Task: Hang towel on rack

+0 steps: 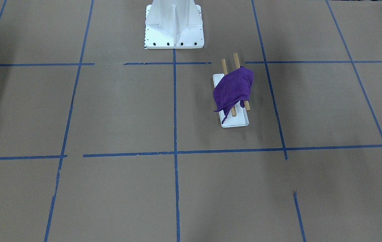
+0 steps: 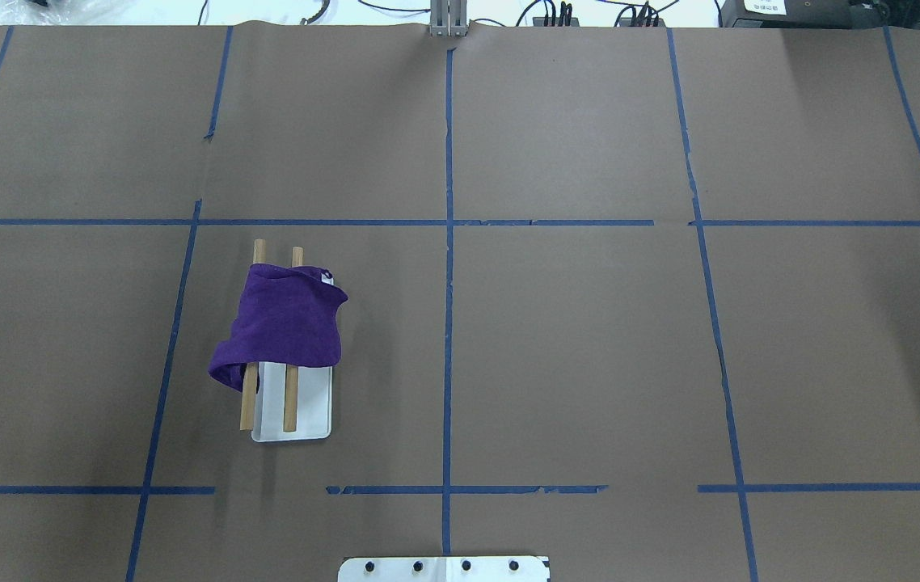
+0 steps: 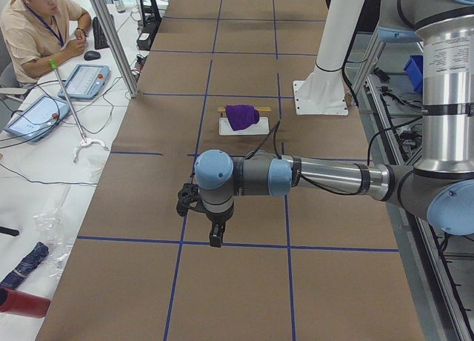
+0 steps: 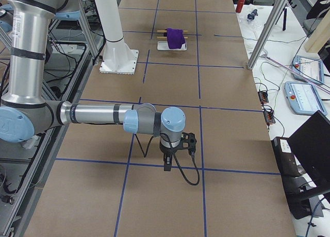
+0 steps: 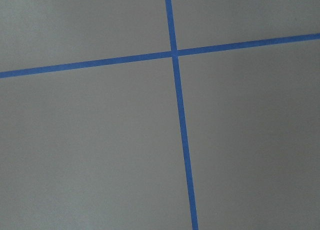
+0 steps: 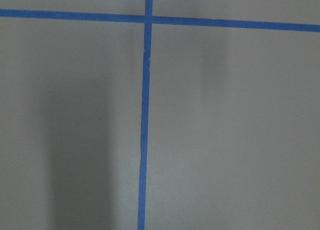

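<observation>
A purple towel lies draped over both wooden dowels of the rack, above its white base plate. In the overhead view the towel covers the far half of the rack at the table's left. My left gripper hangs over the table's left end, far from the rack; I cannot tell whether it is open or shut. My right gripper hangs over the right end; I cannot tell its state either. Both wrist views show only brown paper and blue tape.
The white metal pedestal stands at the robot's side of the table, near the rack. Blue tape lines grid the brown paper. An operator sits beside the table with tablets. A metal post stands at the far edge.
</observation>
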Robot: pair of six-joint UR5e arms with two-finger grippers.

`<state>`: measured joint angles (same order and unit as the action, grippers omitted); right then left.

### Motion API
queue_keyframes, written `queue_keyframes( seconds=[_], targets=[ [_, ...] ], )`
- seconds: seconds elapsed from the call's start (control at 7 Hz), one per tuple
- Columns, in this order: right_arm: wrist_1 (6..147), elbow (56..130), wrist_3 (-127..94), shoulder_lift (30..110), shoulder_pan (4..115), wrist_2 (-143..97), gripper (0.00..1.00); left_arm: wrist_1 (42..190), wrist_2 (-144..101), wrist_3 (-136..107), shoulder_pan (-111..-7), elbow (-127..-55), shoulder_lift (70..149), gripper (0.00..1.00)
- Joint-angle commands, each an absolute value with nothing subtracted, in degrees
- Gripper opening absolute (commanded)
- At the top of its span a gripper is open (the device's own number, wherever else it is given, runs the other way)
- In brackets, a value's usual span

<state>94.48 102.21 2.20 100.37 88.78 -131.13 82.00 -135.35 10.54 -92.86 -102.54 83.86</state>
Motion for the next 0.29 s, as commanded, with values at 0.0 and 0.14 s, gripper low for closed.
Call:
queue_keyframes(
  seconds=[0.0, 0.14],
  targets=[
    [94.5, 102.2, 2.2, 100.4, 88.8, -131.1, 1.00, 82.0, -135.4, 10.5, -92.7, -102.7, 83.9, 1.00],
    [94.5, 102.1, 2.2, 100.4, 88.8, -131.1, 1.00, 82.1, -135.4, 10.5, -92.7, -102.9, 84.1, 1.00]
  ],
)
